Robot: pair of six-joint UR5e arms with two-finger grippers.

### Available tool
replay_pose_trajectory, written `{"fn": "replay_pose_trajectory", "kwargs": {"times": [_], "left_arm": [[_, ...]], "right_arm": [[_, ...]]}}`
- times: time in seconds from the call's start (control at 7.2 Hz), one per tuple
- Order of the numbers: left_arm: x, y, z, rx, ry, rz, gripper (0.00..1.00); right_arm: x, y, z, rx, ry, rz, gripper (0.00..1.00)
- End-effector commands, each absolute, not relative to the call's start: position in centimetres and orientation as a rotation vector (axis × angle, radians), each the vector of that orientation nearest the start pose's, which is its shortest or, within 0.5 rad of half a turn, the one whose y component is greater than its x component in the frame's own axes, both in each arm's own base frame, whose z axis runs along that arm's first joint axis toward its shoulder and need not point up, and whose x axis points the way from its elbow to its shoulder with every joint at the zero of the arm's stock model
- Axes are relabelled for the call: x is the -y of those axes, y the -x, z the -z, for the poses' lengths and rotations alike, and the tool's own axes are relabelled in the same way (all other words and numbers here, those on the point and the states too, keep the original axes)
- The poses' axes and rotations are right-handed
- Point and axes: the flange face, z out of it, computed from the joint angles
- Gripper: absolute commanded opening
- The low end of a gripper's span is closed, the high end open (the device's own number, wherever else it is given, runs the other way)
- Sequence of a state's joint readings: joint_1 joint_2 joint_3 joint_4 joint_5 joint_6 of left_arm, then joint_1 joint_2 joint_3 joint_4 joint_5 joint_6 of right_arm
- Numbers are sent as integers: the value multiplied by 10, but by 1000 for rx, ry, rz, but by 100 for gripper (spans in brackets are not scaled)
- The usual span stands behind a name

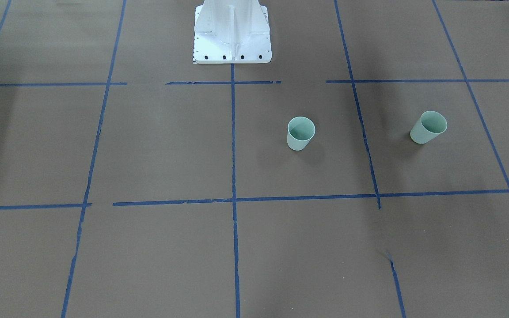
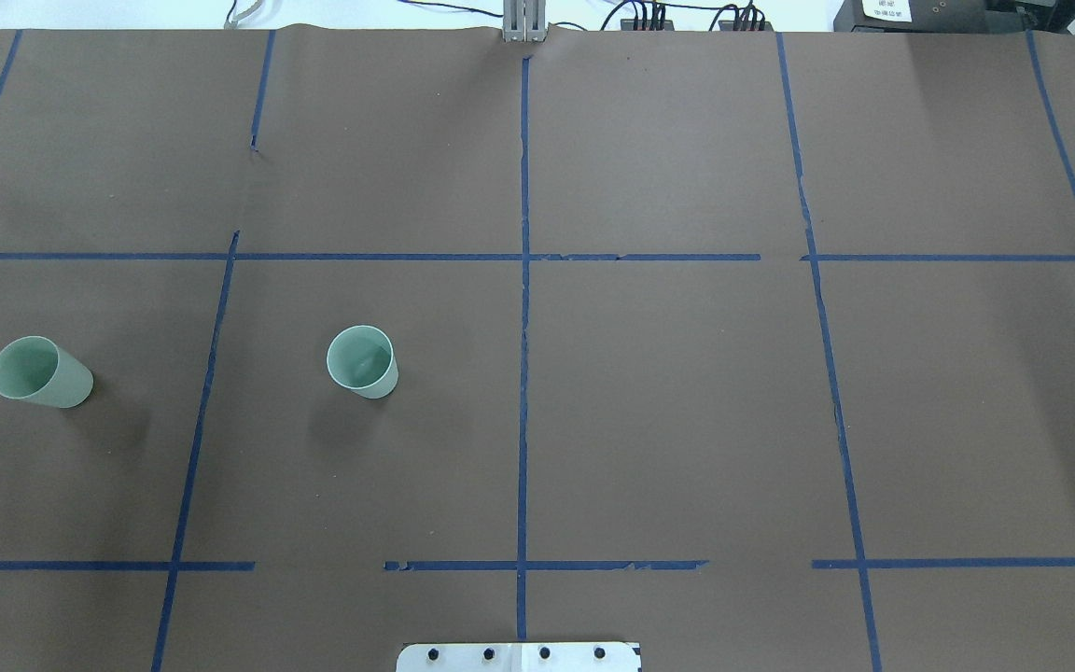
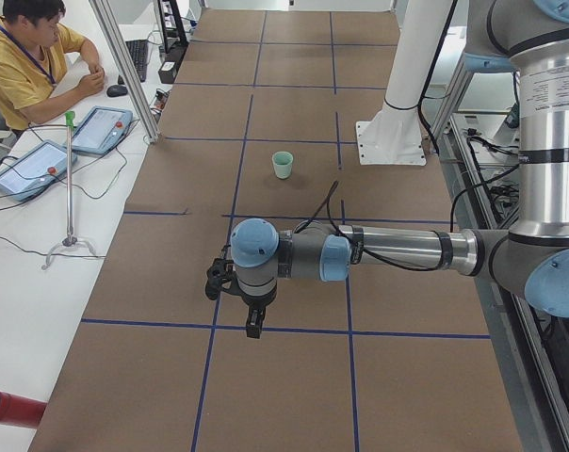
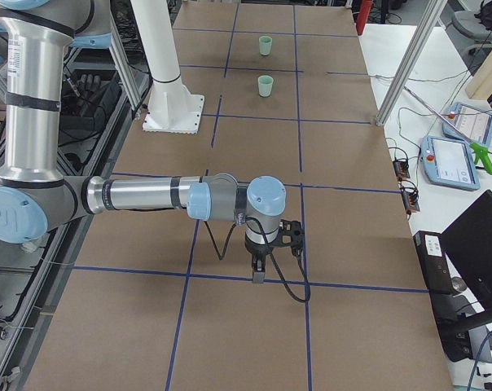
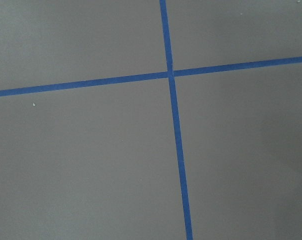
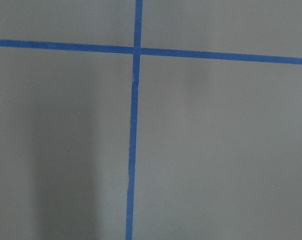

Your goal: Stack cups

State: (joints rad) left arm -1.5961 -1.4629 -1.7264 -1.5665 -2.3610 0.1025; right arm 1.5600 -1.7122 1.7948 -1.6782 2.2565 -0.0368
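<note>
Two pale mint-green cups stand upright and apart on the brown table, on the robot's left half. One cup point(image 2: 362, 361) point(image 1: 301, 133) point(image 4: 265, 85) point(image 3: 283, 165) is near the centre line. The other cup point(image 2: 40, 372) point(image 1: 428, 127) point(image 4: 265, 45) is far out to the left. My left gripper point(image 3: 253, 325) shows only in the exterior left view, pointing down above the table; I cannot tell if it is open or shut. My right gripper point(image 4: 258, 273) shows only in the exterior right view, pointing down far from both cups; I cannot tell its state. Both wrist views show only table and tape.
Blue tape lines point(image 2: 523, 327) divide the brown table into squares. The white robot base point(image 1: 232, 33) stands at the table's robot side. An operator point(image 3: 25, 66) sits beside the table with tablets point(image 3: 101, 129). A metal post point(image 3: 124, 66) stands at the table edge.
</note>
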Motion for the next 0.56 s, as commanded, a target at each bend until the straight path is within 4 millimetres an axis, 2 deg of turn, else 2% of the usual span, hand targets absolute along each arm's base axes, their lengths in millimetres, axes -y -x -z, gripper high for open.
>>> {"fn": "replay_pose_trajectory", "kwargs": {"times": [0.0,0.14,0.28,0.42], "left_arm": [[465,71,-612,-788,-150,-122,100],[471,66,-604,-788,-182,-124,100],[476,43,-595,-796,-126,-33,100],[481,2,-582,-816,-115,21,100]], "right_arm": [[430,-65,-630,686,15,39,100],[430,-66,-630,686,15,37,100],[430,-66,-630,686,15,37,100],[430,-65,-630,686,15,39,100]]}}
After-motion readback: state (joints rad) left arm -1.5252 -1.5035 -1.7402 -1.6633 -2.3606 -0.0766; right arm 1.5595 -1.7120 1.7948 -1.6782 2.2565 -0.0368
